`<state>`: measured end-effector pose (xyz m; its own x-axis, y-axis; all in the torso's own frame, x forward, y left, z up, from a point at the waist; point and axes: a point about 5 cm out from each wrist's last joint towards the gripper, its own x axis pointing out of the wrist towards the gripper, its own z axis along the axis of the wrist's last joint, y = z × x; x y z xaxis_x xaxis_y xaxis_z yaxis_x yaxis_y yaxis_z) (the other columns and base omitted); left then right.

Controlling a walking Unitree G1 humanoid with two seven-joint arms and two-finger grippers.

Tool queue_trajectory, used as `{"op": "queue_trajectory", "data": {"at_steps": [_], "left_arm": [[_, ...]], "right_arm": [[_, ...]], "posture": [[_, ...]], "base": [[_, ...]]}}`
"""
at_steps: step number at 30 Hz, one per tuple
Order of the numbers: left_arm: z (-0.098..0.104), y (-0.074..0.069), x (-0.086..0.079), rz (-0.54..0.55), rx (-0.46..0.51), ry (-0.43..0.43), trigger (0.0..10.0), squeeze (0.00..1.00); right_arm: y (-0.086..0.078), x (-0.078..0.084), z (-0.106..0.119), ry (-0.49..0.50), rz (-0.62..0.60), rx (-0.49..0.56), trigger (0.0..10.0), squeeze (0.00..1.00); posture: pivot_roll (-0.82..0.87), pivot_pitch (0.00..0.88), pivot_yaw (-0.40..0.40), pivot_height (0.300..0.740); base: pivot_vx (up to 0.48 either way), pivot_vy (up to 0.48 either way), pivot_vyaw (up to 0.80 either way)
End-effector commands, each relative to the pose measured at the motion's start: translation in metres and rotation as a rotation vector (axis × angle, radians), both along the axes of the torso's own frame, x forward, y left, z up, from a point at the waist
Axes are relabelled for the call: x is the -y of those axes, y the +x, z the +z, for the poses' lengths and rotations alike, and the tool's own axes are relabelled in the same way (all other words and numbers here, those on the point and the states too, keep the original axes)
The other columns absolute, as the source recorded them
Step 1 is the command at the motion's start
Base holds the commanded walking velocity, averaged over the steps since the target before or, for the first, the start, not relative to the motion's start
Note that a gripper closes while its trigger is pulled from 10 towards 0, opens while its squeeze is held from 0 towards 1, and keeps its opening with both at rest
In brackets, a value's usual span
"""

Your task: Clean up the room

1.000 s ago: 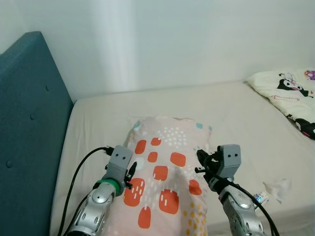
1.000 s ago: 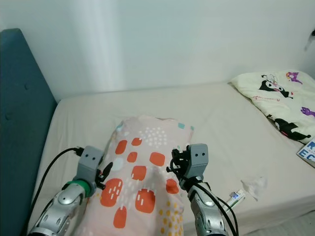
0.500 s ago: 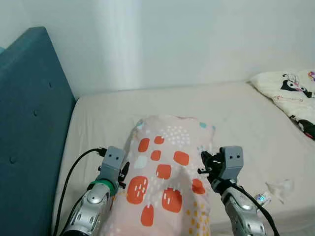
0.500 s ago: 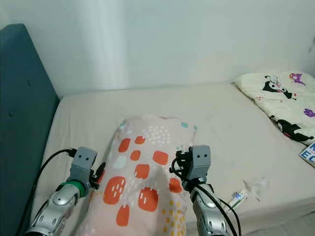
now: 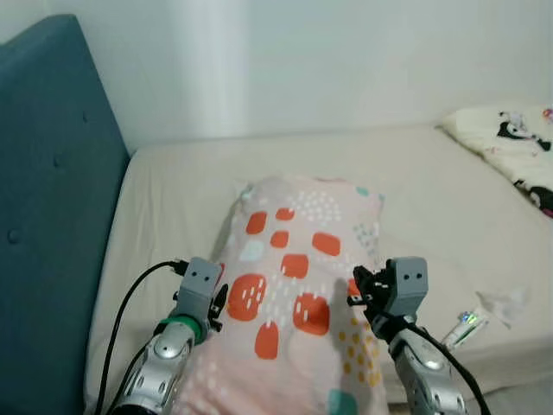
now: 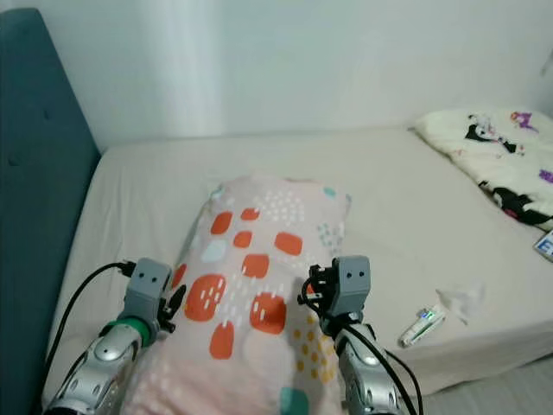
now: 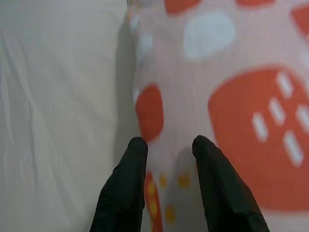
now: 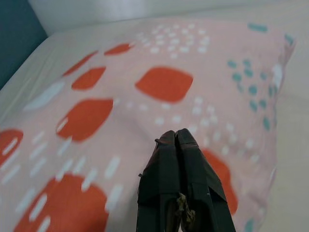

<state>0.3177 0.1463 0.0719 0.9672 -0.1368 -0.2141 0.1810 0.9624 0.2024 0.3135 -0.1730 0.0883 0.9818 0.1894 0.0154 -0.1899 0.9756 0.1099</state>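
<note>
Two grippers flank one pillow (image 5: 298,268), a pink one printed with orange patches, white dots and small teal marks. It lies lengthwise on the bed (image 5: 173,186), its far end pointing toward the wall (image 5: 302,60) and its near end running out of view between the two silver arms.

On the pillow's left edge sits the left gripper (image 7: 166,145). The wrist view shows its black fingers (image 7: 128,169) held a narrow way apart, one on each side of a fold of the pink cover where the pillow meets the sheet; whether they actually pinch the fabric cannot be told.

On the pillow's right side is the right gripper (image 8: 176,137). Its fingers (image 8: 164,169) are pressed together, tips touching, with the orange and white pattern spread beyond them. Whether any fabric is caught between them cannot be told.

The bed carries a plain cream sheet. A teal padded headboard (image 5: 47,173) stands along its left side. Near the right front edge of the mattress lie a small tube (image 6: 421,326) and, just beside it, a crumpled bit of clear wrapper (image 6: 462,301), both well apart from the pillow. At the far right corner is a cream blanket (image 6: 492,151) with black cartoon figures, and the corner of a blue and white item (image 6: 544,245) shows at the frame's right edge.
</note>
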Motion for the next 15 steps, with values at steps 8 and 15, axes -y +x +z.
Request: {"op": "queue_trajectory", "data": {"at_steps": [8,15], "left_arm": [[-0.007,-0.003,0.000,-0.009,-0.020,0.012,10.0,0.00],[-0.007,-0.003,0.000,-0.011,-0.020,0.017,10.0,0.00]], "right_arm": [[-0.001,0.006,0.003,0.046,-0.003,0.006,10.0,0.00],[-0.006,0.018,0.003,0.061,-0.002,0.013,10.0,0.00]], "posture": [[-0.14,0.049,0.075,0.625],[-0.14,0.050,0.075,0.625]], "base": [[0.000,0.000,0.00],[0.000,0.000,0.00]]}}
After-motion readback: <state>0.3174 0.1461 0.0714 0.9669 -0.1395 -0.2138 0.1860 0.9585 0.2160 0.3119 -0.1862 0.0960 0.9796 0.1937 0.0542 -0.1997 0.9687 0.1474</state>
